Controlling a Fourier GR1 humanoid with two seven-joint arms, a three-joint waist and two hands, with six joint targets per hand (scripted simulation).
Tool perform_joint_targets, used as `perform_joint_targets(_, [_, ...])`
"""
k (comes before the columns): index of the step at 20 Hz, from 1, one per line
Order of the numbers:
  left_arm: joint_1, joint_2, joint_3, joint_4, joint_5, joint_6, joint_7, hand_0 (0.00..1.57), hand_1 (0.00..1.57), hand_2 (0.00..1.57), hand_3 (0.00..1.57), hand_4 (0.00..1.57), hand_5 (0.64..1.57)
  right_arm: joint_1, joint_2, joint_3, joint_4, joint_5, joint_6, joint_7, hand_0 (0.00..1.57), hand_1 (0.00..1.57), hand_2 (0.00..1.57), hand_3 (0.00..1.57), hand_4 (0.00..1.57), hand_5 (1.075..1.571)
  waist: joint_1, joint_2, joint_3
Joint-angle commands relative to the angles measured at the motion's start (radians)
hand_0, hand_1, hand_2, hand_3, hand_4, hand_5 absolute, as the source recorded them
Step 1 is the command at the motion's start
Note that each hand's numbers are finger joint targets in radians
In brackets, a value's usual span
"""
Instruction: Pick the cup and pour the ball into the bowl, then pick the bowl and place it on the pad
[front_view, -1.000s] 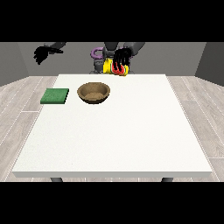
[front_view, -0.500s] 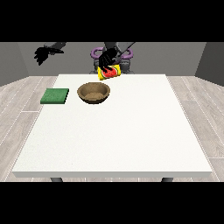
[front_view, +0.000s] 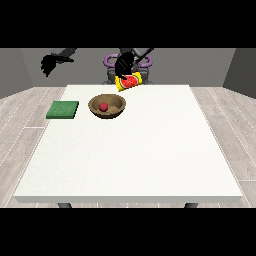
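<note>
Cup (front_view: 129, 81): tilted, grasped by hand (front_view: 123, 64) above bowl (front_view: 107, 106).
Ball (front_view: 103, 106): inside bowl.
Risk: tilted cup could knock bowl while being set down on bench (front_view: 150, 150).

No text, label, brand, number or sign can be read anywhere in the view. A red and green pattern is seen on the yellow cup (front_view: 129, 82), but no letters can be made out in it. Nothing is written on the bowl (front_view: 107, 106), the green pad (front_view: 63, 109) or the counter (front_view: 135, 150).
</note>
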Motion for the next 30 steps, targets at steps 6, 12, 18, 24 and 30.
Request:
perform_joint_targets(6, [0.132,0.014,0.502,-0.185,0.488,0.289,0.047,1.24,1.24,1.54,1.43,1.51,1.196,0.023,0.021,-0.033,-0.013,-0.026,-0.053,0.028,0.00,0.00,0.00,0.00,0.00,1.567,0.104,0.008,-0.0120])
perform_joint_targets(12, [0.330,-0.068,0.687,-0.361,0.929,0.446,-0.068,0.00,0.00,0.00,0.00,0.42,1.561,-0.028,0.094,0.007,-0.046,-0.008,-0.103,0.020,0.00,0.00,0.00,0.00,0.35,1.567,0.099,0.144,-0.0265])
perform_joint_targets(18, [0.484,-0.070,0.671,-0.557,1.356,0.334,-0.361,0.00,0.00,0.00,0.00,0.00,1.563,-0.106,0.185,0.041,-0.073,0.048,-0.271,0.052,0.00,0.00,0.00,0.00,0.25,1.571,0.160,0.185,-0.0113])
perform_joint_targets(24, [0.573,-0.058,0.724,-0.590,1.481,0.128,-0.552,0.00,0.00,0.00,0.00,0.00,1.564,-0.116,0.306,0.053,-0.055,0.077,-0.424,0.010,0.00,0.00,0.00,0.00,0.32,1.570,0.241,0.213,-0.0008])
perform_joint_targets(30, [0.565,0.028,0.800,-0.607,1.528,0.037,-0.608,0.00,0.00,0.00,0.00,0.00,1.564,-0.203,0.287,0.042,0.089,0.074,-0.436,-0.067,0.00,0.00,0.00,0.00,0.29,1.567,0.219,0.268,0.0001])
